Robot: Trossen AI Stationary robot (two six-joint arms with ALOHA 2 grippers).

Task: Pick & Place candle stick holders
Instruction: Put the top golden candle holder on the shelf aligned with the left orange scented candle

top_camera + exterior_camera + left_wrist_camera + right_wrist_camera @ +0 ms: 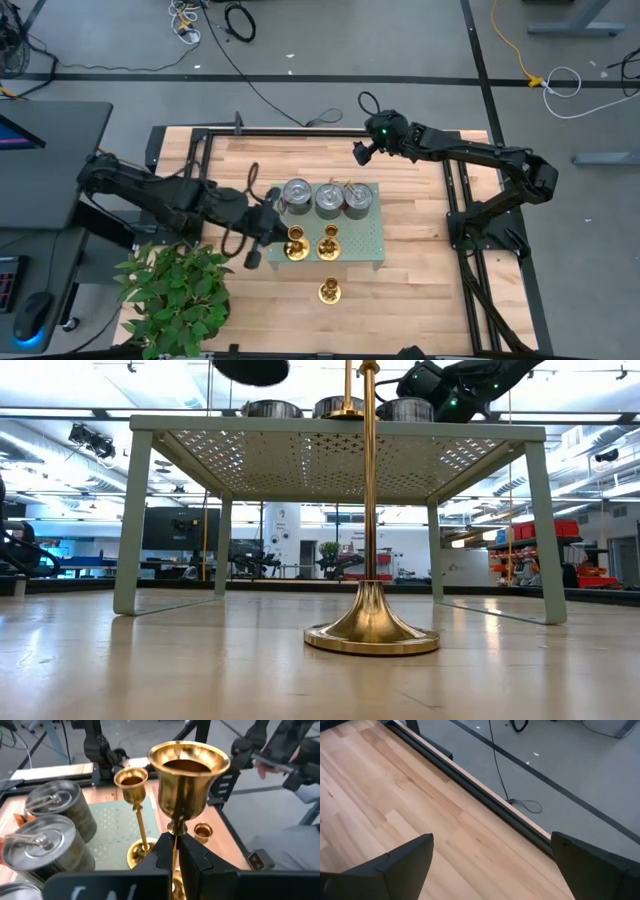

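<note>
Three gold candlesticks have long thin stems. One (329, 243) stands on the green perforated stand (365, 240). One (329, 291) stands by its round base (370, 632) on the wooden table in front of the stand. My left gripper (268, 238) is shut on the third (187, 775), over the stand's near left part (295, 243). My right gripper (362, 152) hangs open and empty above the table's far side, with bare wood between its fingers (492, 870). My left gripper pinches the candlestick's thin stem (175, 837) between its two fingers, just below the cup. The fingers come about level from the table's left and lie across the stem. The candlestick is upright. The gripper hides its base in the wrist view, so I cannot tell whether it rests on the stand.
Three lidded metal tins (328, 198) stand in a row along the stand's far edge, close behind the candlesticks. A potted plant (175, 290) fills the near left corner. A person (285, 760) sits beyond the table's near edge. Bare wood lies to the stand's right and near side.
</note>
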